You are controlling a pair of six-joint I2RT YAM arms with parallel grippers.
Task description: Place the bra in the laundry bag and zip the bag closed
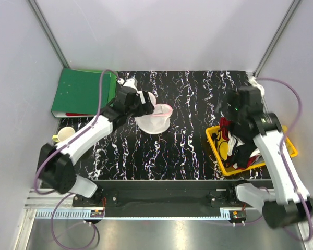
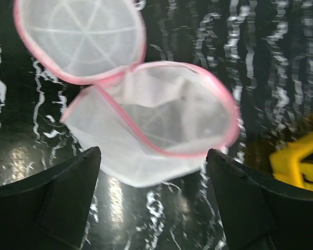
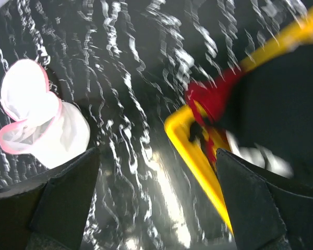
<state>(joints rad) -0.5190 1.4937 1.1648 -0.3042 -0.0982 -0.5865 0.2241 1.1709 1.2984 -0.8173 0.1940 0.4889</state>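
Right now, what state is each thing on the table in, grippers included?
laundry bag: unzipped, lid flipped back, nothing visible inside.
left gripper: open, holding nothing.
right gripper: open, holding nothing.
yellow basket: upright, heaped with red, white and black clothes.
bra: not in the bag; may be the black fabric in the basket.
green binder: shut, lying flat.
cup: upright.

The laundry bag [image 1: 155, 119] lies on the desk [image 1: 188, 151], left of its middle and toward the back. A binder [image 1: 81, 92] lies left of the bag and further back, and a cup [image 1: 66, 135] stands left of the bag and nearer. Well right of the bag sits a basket [image 1: 217, 154] with clothes [image 1: 235, 143] in it. The left end effector [image 1: 146, 109] hangs at the bag's left rear edge. The right end effector [image 1: 225, 115] is well right of the bag, over the basket's far end.
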